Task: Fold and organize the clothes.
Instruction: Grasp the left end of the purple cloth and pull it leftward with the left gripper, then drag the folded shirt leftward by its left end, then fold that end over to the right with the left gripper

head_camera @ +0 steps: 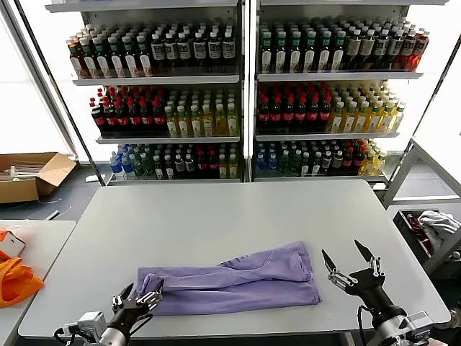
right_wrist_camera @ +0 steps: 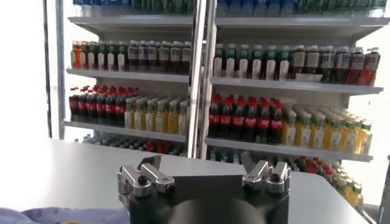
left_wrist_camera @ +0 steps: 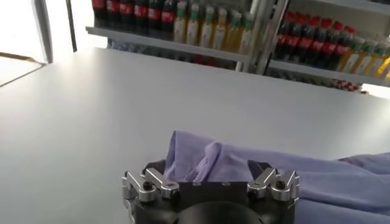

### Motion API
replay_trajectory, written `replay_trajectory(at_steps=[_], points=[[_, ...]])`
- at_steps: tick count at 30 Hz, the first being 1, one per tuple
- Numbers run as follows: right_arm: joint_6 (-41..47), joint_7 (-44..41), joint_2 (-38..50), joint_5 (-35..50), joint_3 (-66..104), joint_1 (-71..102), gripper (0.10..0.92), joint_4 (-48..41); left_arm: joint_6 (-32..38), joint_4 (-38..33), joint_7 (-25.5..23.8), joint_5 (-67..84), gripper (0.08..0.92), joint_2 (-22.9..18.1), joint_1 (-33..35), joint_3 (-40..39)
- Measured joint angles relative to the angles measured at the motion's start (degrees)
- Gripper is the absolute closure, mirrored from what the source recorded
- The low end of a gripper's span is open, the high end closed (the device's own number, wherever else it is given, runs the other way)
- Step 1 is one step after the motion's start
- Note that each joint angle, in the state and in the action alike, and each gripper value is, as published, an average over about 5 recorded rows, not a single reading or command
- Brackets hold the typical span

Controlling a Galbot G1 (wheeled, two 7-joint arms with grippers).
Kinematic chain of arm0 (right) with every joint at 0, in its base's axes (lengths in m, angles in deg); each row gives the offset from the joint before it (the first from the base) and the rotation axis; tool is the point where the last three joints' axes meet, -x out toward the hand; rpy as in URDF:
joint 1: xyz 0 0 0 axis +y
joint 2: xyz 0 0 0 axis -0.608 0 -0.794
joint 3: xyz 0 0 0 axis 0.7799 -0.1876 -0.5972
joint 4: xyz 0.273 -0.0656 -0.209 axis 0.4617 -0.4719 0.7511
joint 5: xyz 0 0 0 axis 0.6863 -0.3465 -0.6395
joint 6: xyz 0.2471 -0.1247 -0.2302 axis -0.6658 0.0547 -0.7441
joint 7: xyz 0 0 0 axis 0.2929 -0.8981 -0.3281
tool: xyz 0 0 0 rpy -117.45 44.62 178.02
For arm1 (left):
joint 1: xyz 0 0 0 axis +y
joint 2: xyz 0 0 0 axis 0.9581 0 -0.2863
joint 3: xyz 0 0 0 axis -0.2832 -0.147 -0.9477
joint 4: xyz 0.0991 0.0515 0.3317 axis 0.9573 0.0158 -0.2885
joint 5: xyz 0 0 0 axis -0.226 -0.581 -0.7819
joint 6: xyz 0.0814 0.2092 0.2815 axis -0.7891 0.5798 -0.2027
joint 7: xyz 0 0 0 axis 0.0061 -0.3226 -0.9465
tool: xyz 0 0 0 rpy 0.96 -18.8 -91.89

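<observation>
Lavender T-shirt (head_camera: 230, 281) lies part-folded on desk (head_camera: 216, 216) front edge. Left gripper (head_camera: 137, 301) fingers are just starting to close at its left corner; right gripper (head_camera: 353, 268) is held open beside it. Thin, limp fabric: edges or corners should be pinched.

A light purple T-shirt (head_camera: 230, 280) is seen folded into a long, rumpled band, laid flat along the near edge of the grey bench (head_camera: 216, 216). Mostly plain fabric is shown, with a bit of dark print at the back edge. The right end is broader; the left end is bunched at the left pincer (head_camera: 138, 300).
</observation>
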Motion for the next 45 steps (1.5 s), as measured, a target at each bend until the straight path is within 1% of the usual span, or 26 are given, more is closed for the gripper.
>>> replay_trajectory(at_steps=[2, 6, 11, 19, 24, 27, 31, 34, 40, 45], points=[[-0.09, -0.16, -0.05, 0.02, 0.09, 0.19, 0.203, 0.41, 0.18, 0.54, 0.99, 0.26, 0.237, -0.48, -0.16, -0.28], [-0.11, -0.24, -0.14, 0.12, 0.08, 0.27, 0.203, 1.18, 0.59, 1.12, 2.10, 0.74, 0.354, -1.16, -0.32, -0.70], [0.13, -0.18, -0.17, 0.36, 0.01, 0.24, 0.203, 2.05, 1.12, 1.76, 2.28, 1.06, 0.492, -1.93, -0.30, -1.31], [0.66, 0.08, -0.37, 0.83, -0.04, -0.02, 0.203, 2.66, 1.95, 2.30, 1.42, 1.32, 0.726, -2.62, -0.36, -1.77], [1.03, 0.17, -0.46, 1.00, -0.39, -0.60, 0.203, 2.52, 2.27, 1.91, -0.77, 1.62, 0.860, -2.02, 0.09, -1.23], [1.19, 0.35, -0.25, 1.29, -0.31, -1.02, 0.203, 2.25, 2.20, 1.53, -2.47, 1.83, 0.887, -1.43, 0.15, -0.48], [1.22, 0.50, -0.04, 1.84, 0.15, -1.77, 0.203, 1.79, 2.15, 1.43, -4.99, 2.20, 0.888, -0.01, -0.34, 1.67], [1.21, 0.52, -0.29, 2.13, 0.22, -2.36, 0.203, 1.45, 2.14, 1.90, -7.30, 2.58, 0.888, 1.95, -0.95, 4.38], [0.98, 0.53, -0.48, 2.04, -0.58, -2.86, 0.203, 0.63, 2.12, 4.96, -12.01, 3.64, 0.888, 8.05, -2.28, 11.44], [0.81, 0.68, -0.47, 2.38, -0.89, -3.50, 0.203, 0.44, 2.67, 8.17, -14.40, 4.45, 0.888, 13.99, -2.91, 17.51]])
